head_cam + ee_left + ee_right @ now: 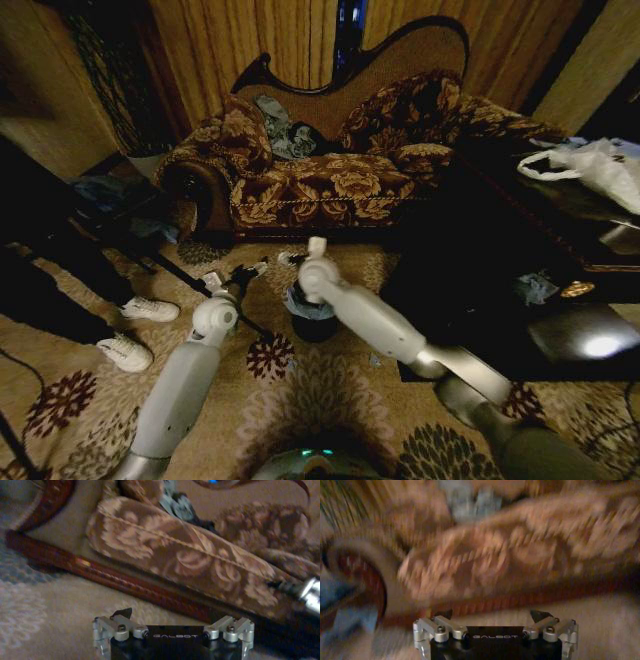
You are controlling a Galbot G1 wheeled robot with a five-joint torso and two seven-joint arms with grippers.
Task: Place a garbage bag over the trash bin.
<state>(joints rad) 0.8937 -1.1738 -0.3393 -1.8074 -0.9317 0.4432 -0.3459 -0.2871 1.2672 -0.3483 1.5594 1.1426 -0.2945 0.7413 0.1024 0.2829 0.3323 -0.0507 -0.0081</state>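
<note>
The floral sofa (330,165) filled twelve o'clock. The trash bin (312,318) stood on the carpet at centre, the garbage bag (308,304) apparently draped over its rim. Both grippers, left (243,274) and right (312,247), hovered just above with fingers apart, seemingly released.

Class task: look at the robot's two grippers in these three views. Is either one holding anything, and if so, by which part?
Nothing is held. The left gripper and right gripper are both open and empty, near the sofa, above the carpet. The garbage bag sits on the bin.
</note>
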